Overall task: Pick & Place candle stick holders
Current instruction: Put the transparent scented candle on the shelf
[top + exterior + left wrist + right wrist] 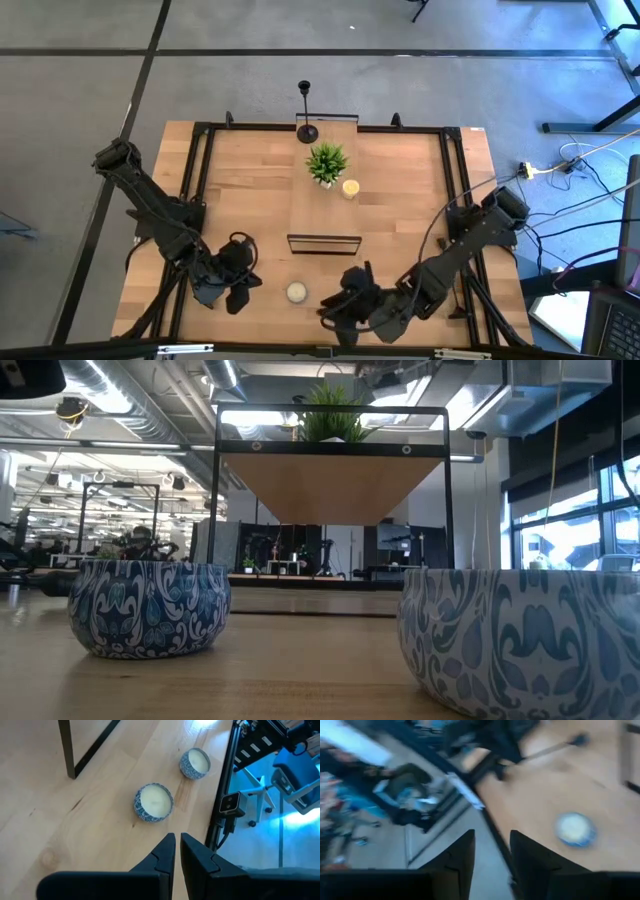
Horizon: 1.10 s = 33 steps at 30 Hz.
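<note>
- High view: one candle stick holder stands upright at the worktop's far edge, behind the potted plant.
- Left end effector sits near the front edge, fingers pressed together, well apart from it.
- Right end effector, also at the front, has fingers slightly parted, holding nothing.

Both matte black jointed arms trail looping black cables, each ending in a black two-fingered pincer, left and right, with angular moulded fingers.
</note>
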Available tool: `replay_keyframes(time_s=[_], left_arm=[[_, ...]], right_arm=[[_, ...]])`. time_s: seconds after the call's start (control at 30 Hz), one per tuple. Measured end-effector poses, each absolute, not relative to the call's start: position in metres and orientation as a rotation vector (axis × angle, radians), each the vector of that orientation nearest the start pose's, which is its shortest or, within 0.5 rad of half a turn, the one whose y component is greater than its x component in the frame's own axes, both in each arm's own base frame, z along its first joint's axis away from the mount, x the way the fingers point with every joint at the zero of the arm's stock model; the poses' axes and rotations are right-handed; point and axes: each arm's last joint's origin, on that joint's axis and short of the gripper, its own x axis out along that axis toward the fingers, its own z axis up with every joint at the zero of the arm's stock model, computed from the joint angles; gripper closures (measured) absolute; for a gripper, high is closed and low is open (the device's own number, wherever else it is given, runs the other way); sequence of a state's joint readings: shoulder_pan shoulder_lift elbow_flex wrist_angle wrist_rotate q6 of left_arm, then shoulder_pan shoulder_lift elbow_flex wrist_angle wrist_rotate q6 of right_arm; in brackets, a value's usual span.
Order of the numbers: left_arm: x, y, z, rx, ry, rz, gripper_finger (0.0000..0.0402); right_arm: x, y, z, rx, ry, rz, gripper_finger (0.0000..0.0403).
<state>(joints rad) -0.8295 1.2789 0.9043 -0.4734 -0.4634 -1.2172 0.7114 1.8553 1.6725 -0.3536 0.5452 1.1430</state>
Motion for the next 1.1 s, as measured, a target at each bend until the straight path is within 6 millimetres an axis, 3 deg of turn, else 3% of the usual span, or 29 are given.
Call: replay_keyframes(time_s=[0.23, 0.43, 0.67, 0.8, 0.93, 1.1], left_arm=[[0.182, -0.181, 0.252, -0.668, 0.773, 0.098, 0.038], [0.182, -0.181, 0.252, -0.681, 0.78, 0.096, 0.038], [0.182, -0.181, 0.252, -0.674, 0.782, 0.092, 0.038], [0.182, -0.181, 0.252, -0.682, 0.785, 0.092, 0.038], [0.18, -0.183, 0.252, -0.693, 0.783, 0.095, 0.038], [0.181, -0.181, 0.253, -0.71, 0.746, 0.136, 0.038]], right_arm=[[0.356, 0.257, 0.347, 0.746, 0.233, 0.154, 0.0301], [0.364, 0.239, 0.365, 0.663, 0.153, 0.273, 0.0302], [0.369, 0.217, 0.405, 0.455, -0.233, 0.489, 0.0307], [0.37, 0.223, 0.395, 0.347, -0.148, 0.48, 0.032], [0.367, 0.231, 0.38, 0.406, 0.009, 0.42, 0.0337], [0.373, 0.221, 0.382, 0.439, 0.007, 0.484, 0.0345]])
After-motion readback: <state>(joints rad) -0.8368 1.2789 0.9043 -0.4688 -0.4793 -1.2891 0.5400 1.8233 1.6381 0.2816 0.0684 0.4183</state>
